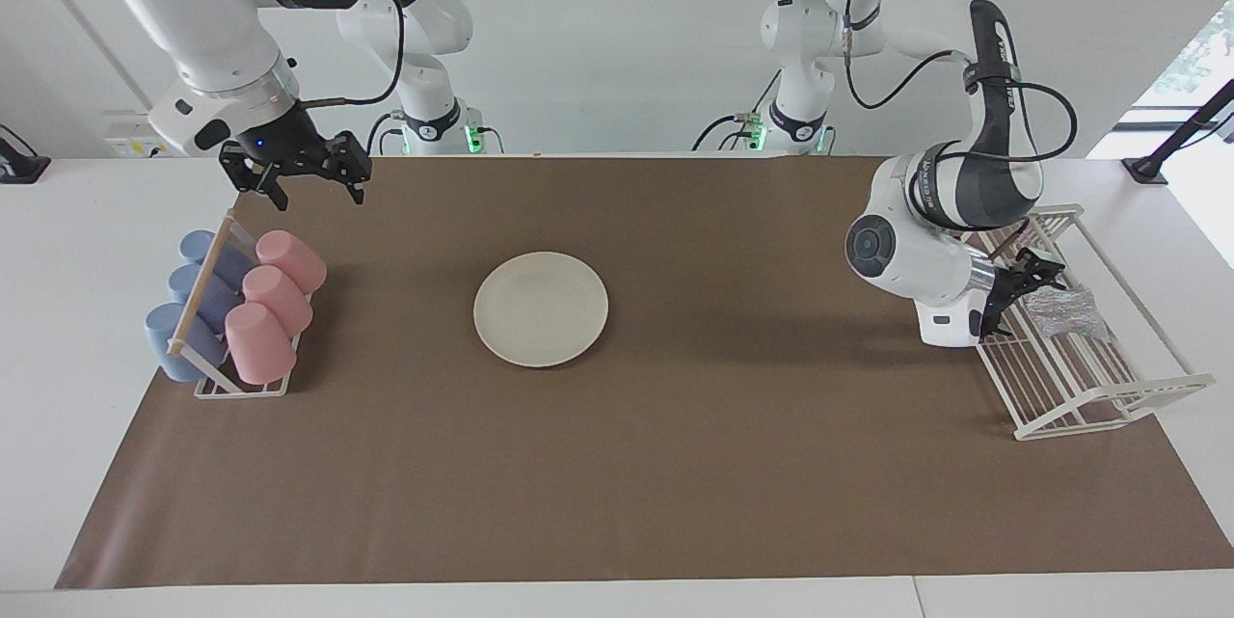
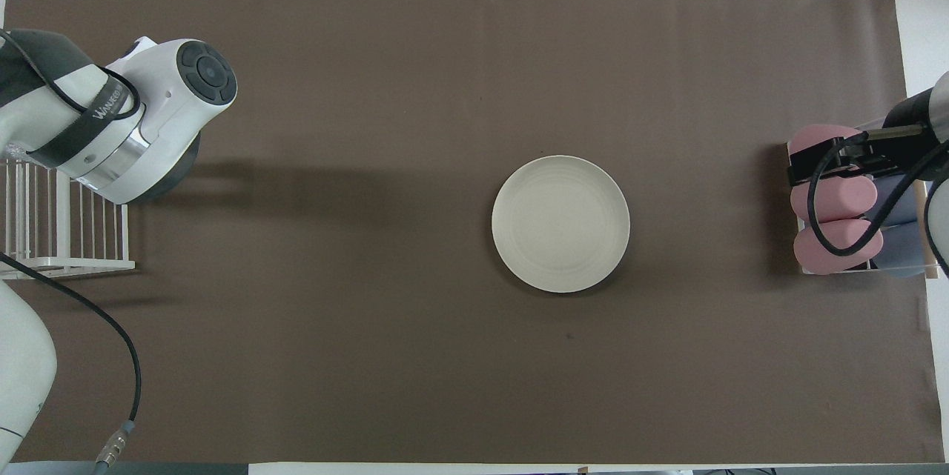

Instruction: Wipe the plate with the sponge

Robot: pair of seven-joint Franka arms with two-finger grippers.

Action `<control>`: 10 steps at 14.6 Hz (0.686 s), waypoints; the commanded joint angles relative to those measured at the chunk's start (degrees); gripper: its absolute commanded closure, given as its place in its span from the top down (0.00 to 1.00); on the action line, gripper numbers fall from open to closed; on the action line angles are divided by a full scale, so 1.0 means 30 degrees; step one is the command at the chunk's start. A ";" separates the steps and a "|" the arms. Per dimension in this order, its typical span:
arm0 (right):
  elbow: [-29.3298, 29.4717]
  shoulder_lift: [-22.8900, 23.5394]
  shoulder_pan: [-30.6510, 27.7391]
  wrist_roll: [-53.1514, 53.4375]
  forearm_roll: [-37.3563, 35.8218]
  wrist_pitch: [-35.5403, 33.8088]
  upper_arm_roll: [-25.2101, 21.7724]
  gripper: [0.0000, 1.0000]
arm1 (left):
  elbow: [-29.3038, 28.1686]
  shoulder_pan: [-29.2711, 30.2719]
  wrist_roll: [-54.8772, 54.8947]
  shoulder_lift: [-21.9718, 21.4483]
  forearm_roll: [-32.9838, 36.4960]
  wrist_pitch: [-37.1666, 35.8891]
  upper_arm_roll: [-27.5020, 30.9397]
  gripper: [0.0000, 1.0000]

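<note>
Silvery-grey wrinkled mesh sponge (image 1: 1063, 311) seen lying in white wire rack (image 1: 1109, 406), just beside left claw (image 1: 1020, 282), fingers spread, nothing held. Round cream-white plate (image 1: 541, 309) found mid-surface, well apart. Right claw (image 1: 307, 176) parked spread over cup-rack end, idle.

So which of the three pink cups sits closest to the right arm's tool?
The pink cup at the end of the row farthest from the robots. The right tool hangs just above it, while the other two pink cups lie farther along the cup rack.
</note>
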 commanded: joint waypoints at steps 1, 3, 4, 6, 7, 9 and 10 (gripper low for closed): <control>0.0028 -0.0147 -0.0127 0.0499 0.0043 -0.0427 0.0169 1.00 | 0.1286 0.0507 0.2554 -0.1370 -0.3808 0.0402 -0.0087 1.00; 0.0028 -0.0147 -0.0127 0.0528 0.0043 -0.0456 0.0169 1.00 | 0.2372 0.0595 0.3997 -0.1842 -0.6478 0.0140 0.0088 1.00; 0.0028 -0.0147 -0.0127 0.0500 0.0014 -0.0457 0.0169 1.00 | 0.2957 0.0769 0.4176 -0.1988 -0.7621 -0.0065 0.0118 1.00; 0.0028 -0.0147 -0.0127 0.0499 0.0014 -0.0544 0.0169 1.00 | 0.3168 0.1442 0.5078 -0.2862 -1.0226 -0.0214 0.0059 1.00; 0.0028 -0.0176 -0.0098 0.0528 0.0014 -0.0747 0.0198 1.00 | 0.3139 0.1735 0.6391 -0.3535 -1.1545 -0.0214 0.0117 1.00; 0.0028 -0.0177 -0.0098 0.0587 0.0014 -0.0808 0.0198 1.00 | 0.3138 0.2585 0.8740 -0.4680 -1.4067 -0.0911 0.0118 1.00; 0.0028 -0.0177 -0.0098 0.0790 0.0014 -0.0808 0.0227 1.00 | 0.3139 0.2616 0.9270 -0.5062 -1.4745 -0.1468 0.0118 1.00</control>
